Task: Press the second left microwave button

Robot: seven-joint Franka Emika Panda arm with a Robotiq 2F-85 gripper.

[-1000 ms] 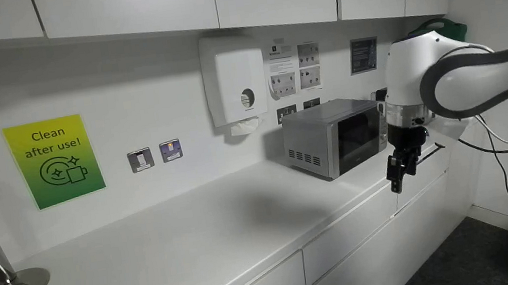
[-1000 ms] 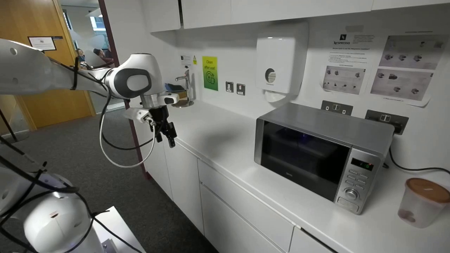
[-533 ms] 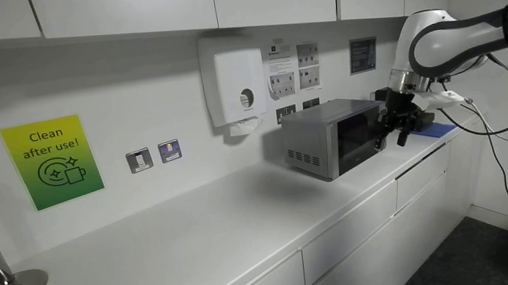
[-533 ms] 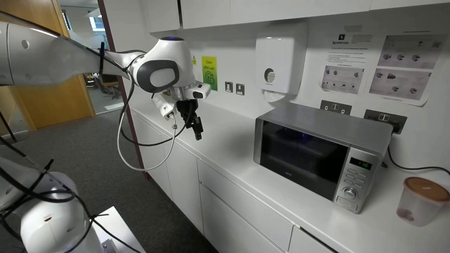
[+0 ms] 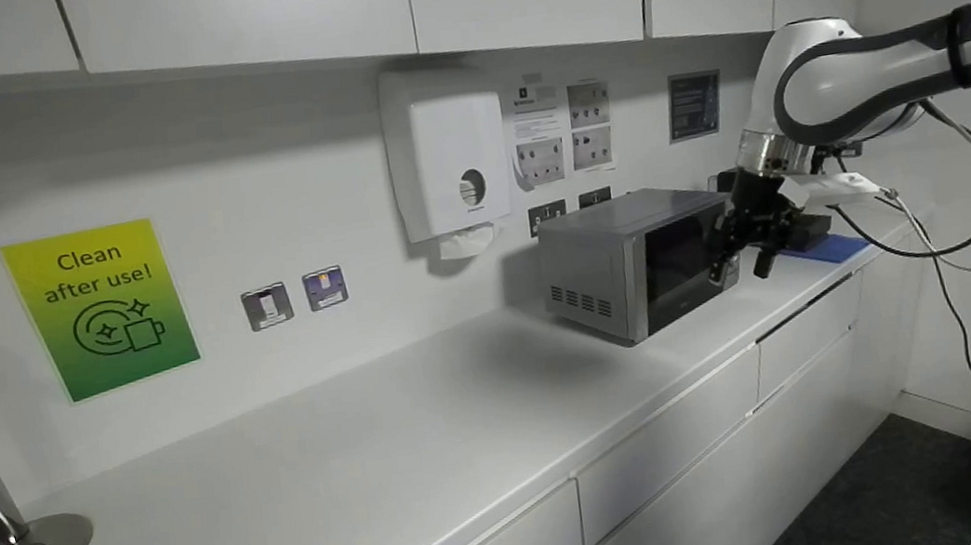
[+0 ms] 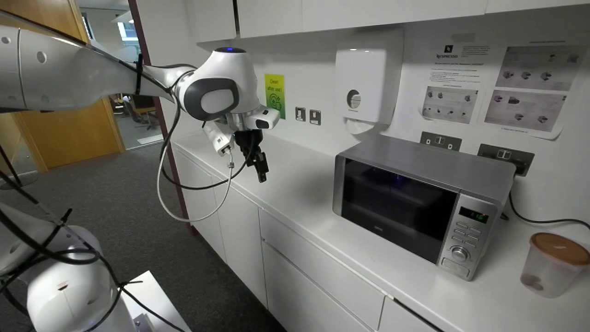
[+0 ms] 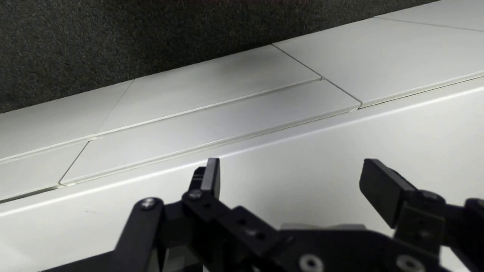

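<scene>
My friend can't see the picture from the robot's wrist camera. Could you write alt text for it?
The robot's tool spans the bottom, its two black fingers spread wide, gripping nothing. Behind it, a white counter slants across; higher in the picture, white cabinet fronts meet a dark floor.

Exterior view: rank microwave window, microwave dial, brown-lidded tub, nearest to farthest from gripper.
1. Microwave window: leftmost of the three in an exterior view.
2. Microwave dial: on the control strip, right of the window.
3. Brown-lidded tub: on the counter, farthest right.
</scene>
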